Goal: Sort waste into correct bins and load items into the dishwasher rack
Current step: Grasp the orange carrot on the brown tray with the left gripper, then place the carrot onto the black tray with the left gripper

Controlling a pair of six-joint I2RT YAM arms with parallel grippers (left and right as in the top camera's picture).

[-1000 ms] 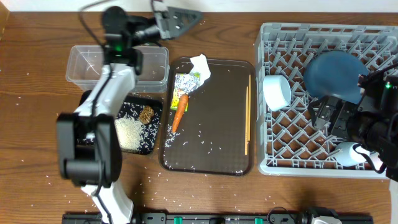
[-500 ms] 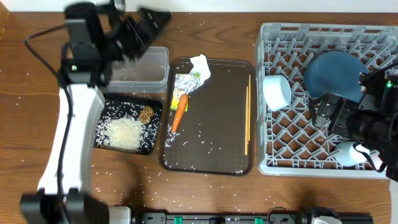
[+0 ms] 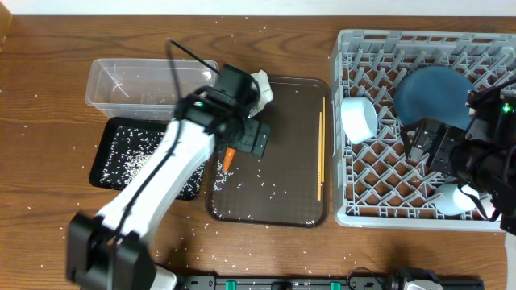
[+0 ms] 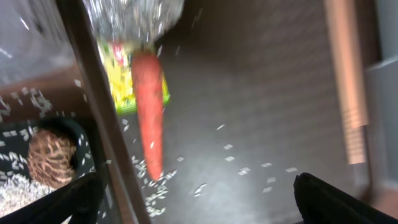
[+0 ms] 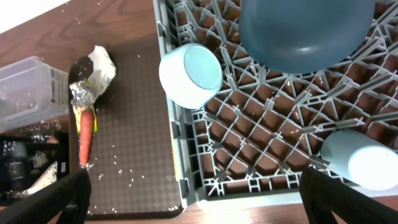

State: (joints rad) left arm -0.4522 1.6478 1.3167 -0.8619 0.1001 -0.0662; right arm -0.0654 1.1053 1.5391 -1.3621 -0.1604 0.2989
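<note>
Left gripper (image 4: 199, 199), jaws wide apart and empty, hangs over the brown serving tray (image 3: 290, 121). One carrot (image 4: 149, 112) lies at 9 o'clock, its thick end on one wrapper (image 4: 134, 78); that view is blurred, and overhead the arm hides most of both. One tissue (image 3: 262, 84) sits at 12 o'clock and two chopsticks (image 3: 322, 145) at 3. Right gripper (image 5: 199, 199), also apart, hovers over the rack (image 3: 387, 217), which holds three bowls: blue bowl (image 5: 298, 31), white bowl (image 5: 189, 74), pale bowl (image 5: 357, 165).

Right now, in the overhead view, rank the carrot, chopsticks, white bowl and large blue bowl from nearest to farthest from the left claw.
From the left claw:
1. carrot, right beside it on the brown tray
2. chopsticks, tray's right edge
3. white bowl, left side of the rack
4. large blue bowl, farther right in the rack
</note>
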